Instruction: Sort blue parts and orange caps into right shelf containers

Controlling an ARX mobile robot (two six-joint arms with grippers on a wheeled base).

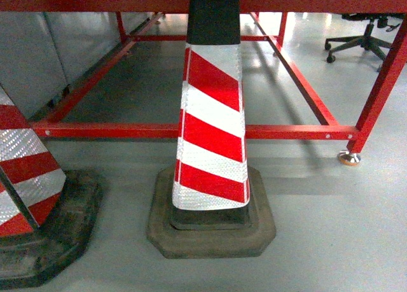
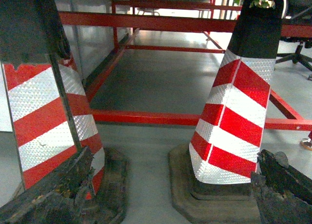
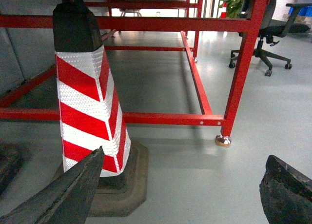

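No blue parts, orange caps or right shelf containers show in any view. My left gripper (image 2: 173,158) is open, its dark worn fingers (image 2: 63,185) spread wide at the bottom corners of the left wrist view, with two striped cones and grey floor between them. My right gripper (image 3: 185,158) is open too, its fingers (image 3: 73,190) far apart above bare floor. Neither gripper appears in the head view.
A red-and-white striped traffic cone (image 1: 213,133) on a black rubber base stands straight ahead, and a second cone (image 1: 25,177) sits at the left. Behind them runs a red steel frame (image 1: 286,132) low over the grey floor, its foot (image 1: 349,157) at right. An office chair (image 1: 365,41) stands far right.
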